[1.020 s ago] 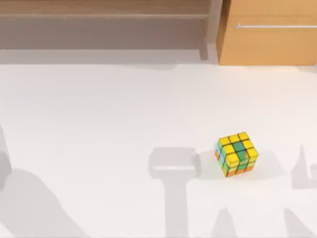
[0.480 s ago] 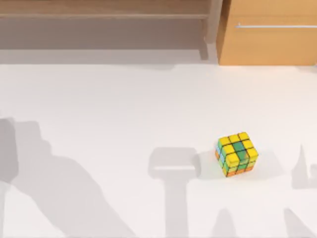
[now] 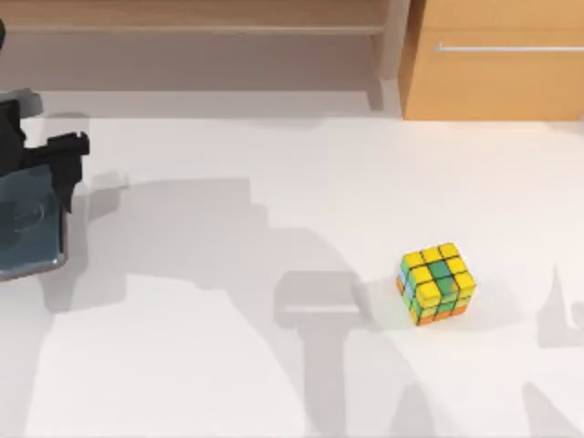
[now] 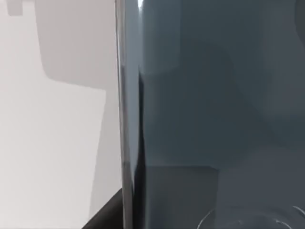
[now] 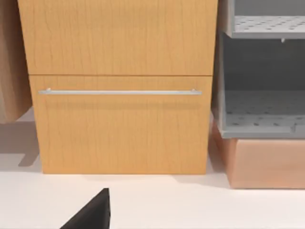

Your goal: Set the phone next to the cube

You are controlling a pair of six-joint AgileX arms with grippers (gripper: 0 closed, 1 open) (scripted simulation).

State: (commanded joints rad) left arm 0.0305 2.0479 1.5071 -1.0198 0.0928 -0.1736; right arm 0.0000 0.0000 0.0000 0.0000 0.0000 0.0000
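Phone held in left jaws at table's left edge; cube well apart.

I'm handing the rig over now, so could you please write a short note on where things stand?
Left gripper: at the table's far left edge, shut on the phone, carrying it above the table.
Right gripper: not seen; its wrist camera faces a wooden drawer cabinet.
Cube: on the table, right of centre.
Done: phone picked up.
Left: carry it across to the right, set it beside the cube, release.
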